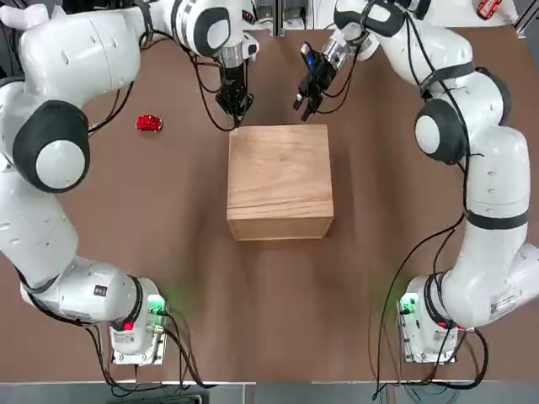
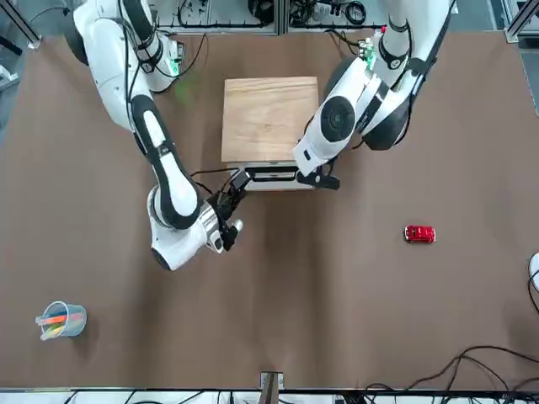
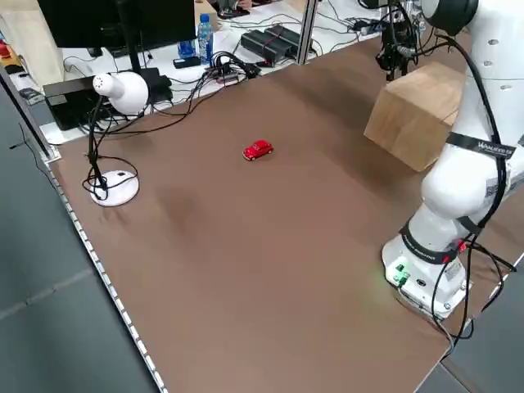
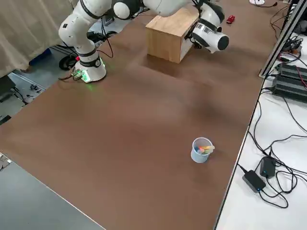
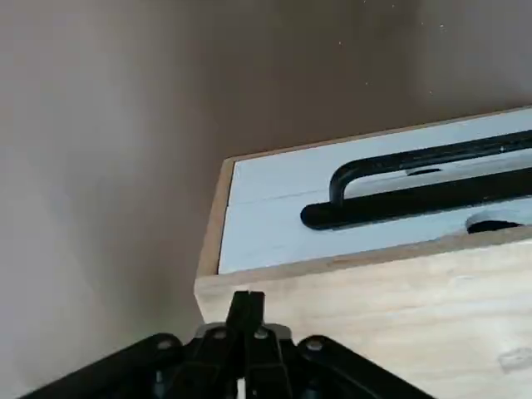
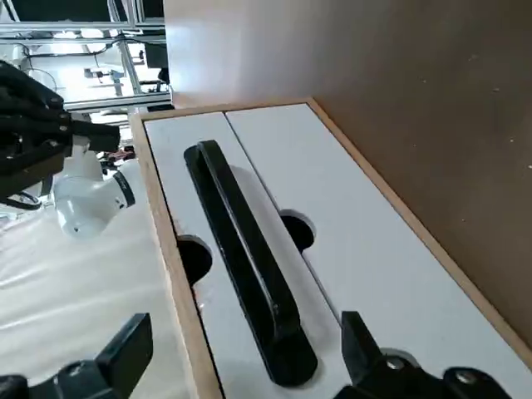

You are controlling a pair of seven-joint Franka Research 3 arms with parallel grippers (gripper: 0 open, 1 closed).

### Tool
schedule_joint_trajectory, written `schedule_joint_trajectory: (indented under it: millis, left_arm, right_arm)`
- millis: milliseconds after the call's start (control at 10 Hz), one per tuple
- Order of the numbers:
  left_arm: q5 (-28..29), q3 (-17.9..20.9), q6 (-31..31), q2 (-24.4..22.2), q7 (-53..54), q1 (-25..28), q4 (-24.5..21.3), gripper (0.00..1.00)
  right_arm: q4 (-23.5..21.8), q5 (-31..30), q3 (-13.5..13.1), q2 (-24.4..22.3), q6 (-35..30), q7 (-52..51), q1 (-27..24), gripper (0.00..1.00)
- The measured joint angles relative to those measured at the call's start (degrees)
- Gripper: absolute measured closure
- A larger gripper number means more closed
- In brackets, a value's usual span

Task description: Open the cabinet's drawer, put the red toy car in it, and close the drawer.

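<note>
On the desk's left side, the red toy car (image 1: 149, 123) sits apart from everything. At the cabinet's (image 1: 280, 181) far-left corner, my left gripper (image 5: 248, 298) has its jaws together, empty; it could block the drawer (image 6: 199, 166). Right of it, my right gripper (image 6: 249, 332) gapes wide, empty; misaligned, it might miss the handle (image 6: 249, 262).

Two white robot arms with black joints bend inward over the table. The left arm's black two-fingered hand (image 1: 236, 120) is closed; the right arm's matching black hand (image 1: 301, 111) is spread open.
</note>
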Motion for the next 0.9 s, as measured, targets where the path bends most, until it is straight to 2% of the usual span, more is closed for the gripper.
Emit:
schedule_joint_trajectory:
  millis: [900]
  left_arm:
    - [0.0,0.0,1.71,1.16,-0.02,-0.02,0.16,0.99]
  right_arm:
    - [-0.36,4.32,0.08,4.32,-0.54,1.34,1.21,0.0]
